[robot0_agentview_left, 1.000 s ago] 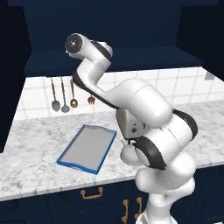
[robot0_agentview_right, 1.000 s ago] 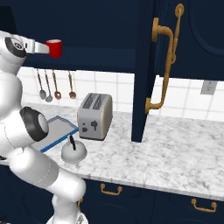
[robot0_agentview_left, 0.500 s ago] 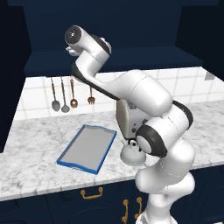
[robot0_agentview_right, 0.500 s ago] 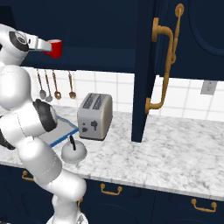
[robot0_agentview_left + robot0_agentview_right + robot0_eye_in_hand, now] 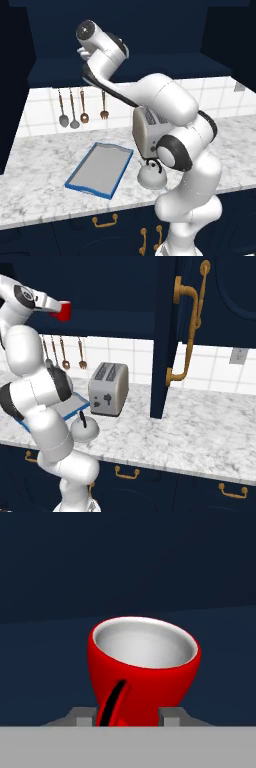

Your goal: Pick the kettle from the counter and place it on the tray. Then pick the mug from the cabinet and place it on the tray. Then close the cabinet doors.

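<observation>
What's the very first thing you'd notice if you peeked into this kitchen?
The bright red mug up in the dark navy cabinet, with the end effector right at its base. Next, the big white robot arm stretching up from the counter towards it. Down below, the little silver kettle sits on the counter beside the blue-rimmed tray, not on it.

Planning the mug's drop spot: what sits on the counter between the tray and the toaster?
The kettle stands there on the counter, just right of the tray and in front of the toaster. The left base view shows it best.
</observation>
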You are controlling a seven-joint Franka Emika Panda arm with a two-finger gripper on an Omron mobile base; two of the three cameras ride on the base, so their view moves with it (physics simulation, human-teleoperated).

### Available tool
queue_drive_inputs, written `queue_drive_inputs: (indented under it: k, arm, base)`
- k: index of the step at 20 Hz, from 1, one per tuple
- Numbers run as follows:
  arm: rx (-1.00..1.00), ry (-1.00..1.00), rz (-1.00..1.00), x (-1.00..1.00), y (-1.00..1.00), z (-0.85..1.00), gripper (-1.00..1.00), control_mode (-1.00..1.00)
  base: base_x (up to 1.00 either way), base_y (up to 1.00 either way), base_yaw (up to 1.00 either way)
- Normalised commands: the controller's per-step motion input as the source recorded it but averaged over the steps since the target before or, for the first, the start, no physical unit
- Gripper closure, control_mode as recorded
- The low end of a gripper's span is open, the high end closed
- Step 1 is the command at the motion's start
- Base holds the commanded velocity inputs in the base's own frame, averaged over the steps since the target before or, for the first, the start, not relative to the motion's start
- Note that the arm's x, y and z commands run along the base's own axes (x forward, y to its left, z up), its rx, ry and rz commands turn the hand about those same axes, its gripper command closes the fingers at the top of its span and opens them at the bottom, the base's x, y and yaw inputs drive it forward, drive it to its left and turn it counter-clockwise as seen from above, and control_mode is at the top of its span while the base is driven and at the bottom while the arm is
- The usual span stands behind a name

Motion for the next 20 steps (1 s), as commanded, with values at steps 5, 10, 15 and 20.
queue_drive_inputs:
  k: [5,10,15,20]
  arm:
    - [0.03,0.0,0.0,0.01,-0.08,-0.05,1.0,-1.0]
    - [0.0,0.0,0.0,0.0,0.0,-0.03,1.0,-1.0]
    - [0.0,0.0,0.0,0.0,0.0,0.0,1.0,-1.0]
    - [0.0,-0.01,-0.02,-0.16,0.0,-0.1,1.0,-1.0]
  base:
    - [0.0,0.0,0.0]
    - [0.0,0.0,0.0]
    - [0.0,0.0,0.0]
    - [0.0,0.0,0.0]
